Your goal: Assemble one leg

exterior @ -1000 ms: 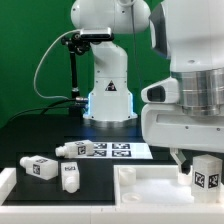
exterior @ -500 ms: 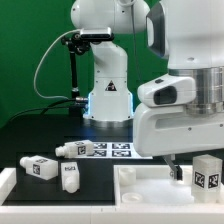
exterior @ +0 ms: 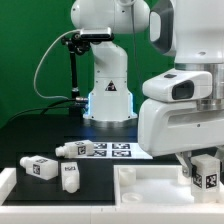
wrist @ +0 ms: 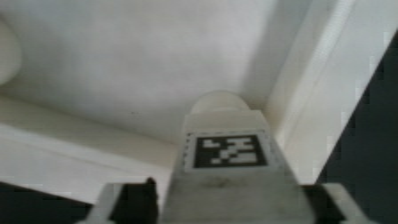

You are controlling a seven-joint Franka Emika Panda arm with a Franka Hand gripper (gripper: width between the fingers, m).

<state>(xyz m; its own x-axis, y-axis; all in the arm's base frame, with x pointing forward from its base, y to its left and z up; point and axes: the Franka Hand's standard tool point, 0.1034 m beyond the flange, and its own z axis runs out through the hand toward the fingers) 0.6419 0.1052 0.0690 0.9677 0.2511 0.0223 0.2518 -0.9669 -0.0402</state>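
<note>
Big white Panda arm (exterior: 110, 60) filling most of the exterior view, base at the back and the chunky wrist housing hanging down on the exterior view's right. Black table (exterior: 40, 135) underneath, green backdrop behind. Wide flat white tabletop piece (exterior: 150, 190) lying at the front, toward the exterior view's right, raised rim showing. Marker board (exterior: 112, 151) flat on the table just in front of the arm's base, tags facing up. Then the gripper (exterior: 204, 172) low on the exterior view's right, just closing on the leg (exterior: 207, 172), which stands upright by itself in the tabletop piece's corner. Wrist view backs this up: leg (wrist: 226, 150) sitting between the two fingers (wrist: 130, 203), tag facing the camera, rounded end pointing away toward the white tabletop piece (wrist: 125, 60) and its rim. Three more loose legs lying on their sides over on the exterior view's left: one (exterior: 39, 167) nearest the edge, one (exterior: 70, 178) just beside it toward the front, one (exterior: 72, 149) further back, close to the marker board's end.
</note>
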